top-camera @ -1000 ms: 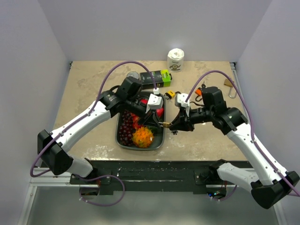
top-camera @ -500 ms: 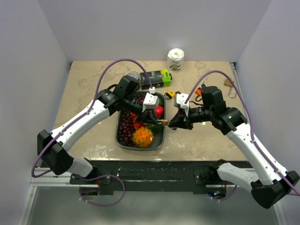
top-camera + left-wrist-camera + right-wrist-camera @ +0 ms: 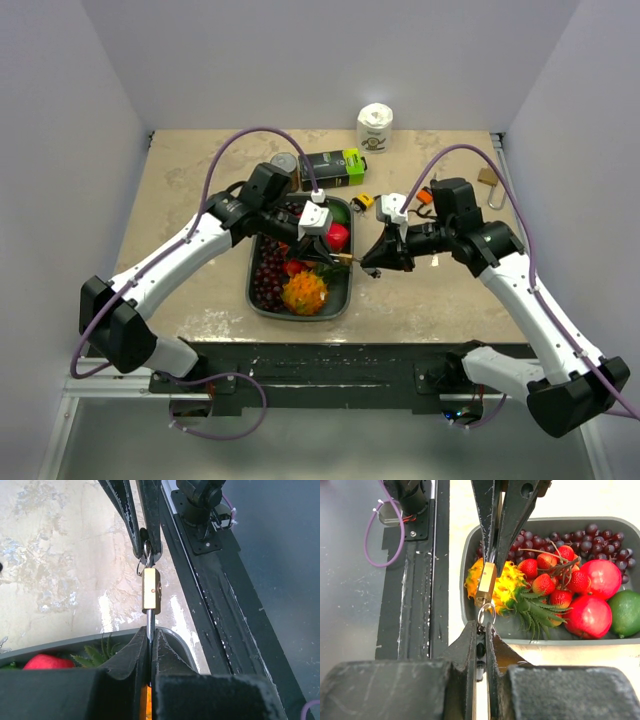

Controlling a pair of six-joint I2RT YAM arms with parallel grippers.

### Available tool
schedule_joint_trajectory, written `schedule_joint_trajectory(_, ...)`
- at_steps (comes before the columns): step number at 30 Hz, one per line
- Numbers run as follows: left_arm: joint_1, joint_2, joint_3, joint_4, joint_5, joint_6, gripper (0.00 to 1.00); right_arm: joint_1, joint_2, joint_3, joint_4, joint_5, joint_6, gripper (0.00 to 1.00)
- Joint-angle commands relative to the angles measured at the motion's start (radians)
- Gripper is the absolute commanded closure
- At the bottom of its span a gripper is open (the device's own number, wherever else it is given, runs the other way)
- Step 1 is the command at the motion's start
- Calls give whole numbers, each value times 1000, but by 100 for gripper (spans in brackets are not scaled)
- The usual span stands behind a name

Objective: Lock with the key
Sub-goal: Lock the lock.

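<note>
Left end effector (image 3: 150, 642) clamped on shackle (image 3: 150, 621), right end effector (image 3: 482, 630) pinching key (image 3: 146, 554) by its bow; brass padlock (image 3: 151, 587) between them looks light, rigid and slick.

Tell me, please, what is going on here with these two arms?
The two arms are working a small brass padlock between them, held in the air over the near right corner of the fruit tray. The left gripper is shut on the padlock's shackle end. The right gripper is shut on the key at the padlock's other end, with the key ring hanging beside it. Whether the key has been turned cannot be told.
</note>
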Motion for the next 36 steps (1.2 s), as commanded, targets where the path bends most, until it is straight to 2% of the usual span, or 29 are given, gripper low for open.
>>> schedule_joint_trajectory(1,83,-46,-40,-202,-32,-6,100,-68,-51,38,-111,89,-16,100)
schedule_joint_trajectory(16,145,-55,-33,-196,14,-24,100,-72,-51,25,-53,90,60,100)
schedule_joint_trajectory(21,262,-38,-36,-104,76,-199,100,-71,-60,16,111,116,235,100)
schedule_joint_trajectory(22,306,-44,-43,-8,60,-253,100,-71,-62,3,145,122,265,100)
schedule_joint_trajectory(23,333,-56,-54,52,48,-394,100,-72,-63,-4,180,125,293,100)
schedule_joint_trajectory(25,432,-69,-100,231,1,-545,100,-71,-60,-17,255,147,359,100)
schedule_joint_trajectory(26,469,-73,-114,282,-24,-672,100,-72,-49,-19,284,147,379,100)
schedule_joint_trajectory(29,627,-61,-151,408,-87,-840,100,-71,-29,-25,363,139,434,100)
schedule_joint_trajectory(31,728,-43,-151,448,-146,-885,100,-69,-8,-24,398,135,449,100)
schedule_joint_trajectory(36,847,66,-116,473,-224,-965,100,-63,36,-7,455,136,483,100)
